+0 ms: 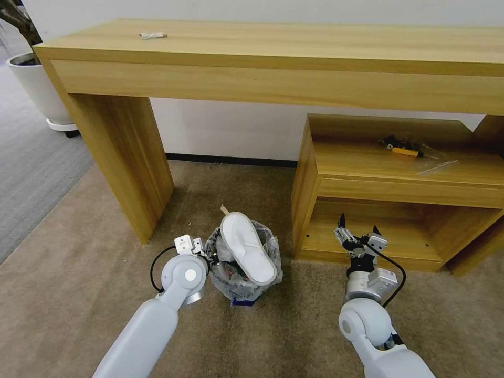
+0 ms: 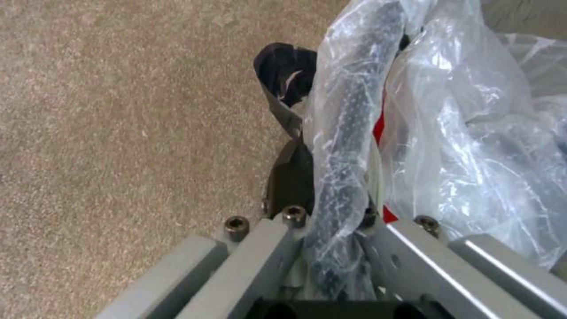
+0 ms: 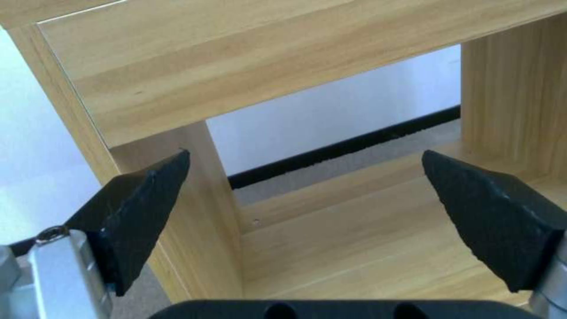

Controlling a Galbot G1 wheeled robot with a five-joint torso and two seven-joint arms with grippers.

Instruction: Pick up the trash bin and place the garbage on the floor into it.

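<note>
Open beige short-pile carpet is lying free left of and before the small round plastic-lined trash bin. A light wooden bench leg and low wooden shelf unit are flanking it closely.

Beige carpet floor w/ grey carpet far left; white wall; long wooden surface; low shelf unit right.
</note>
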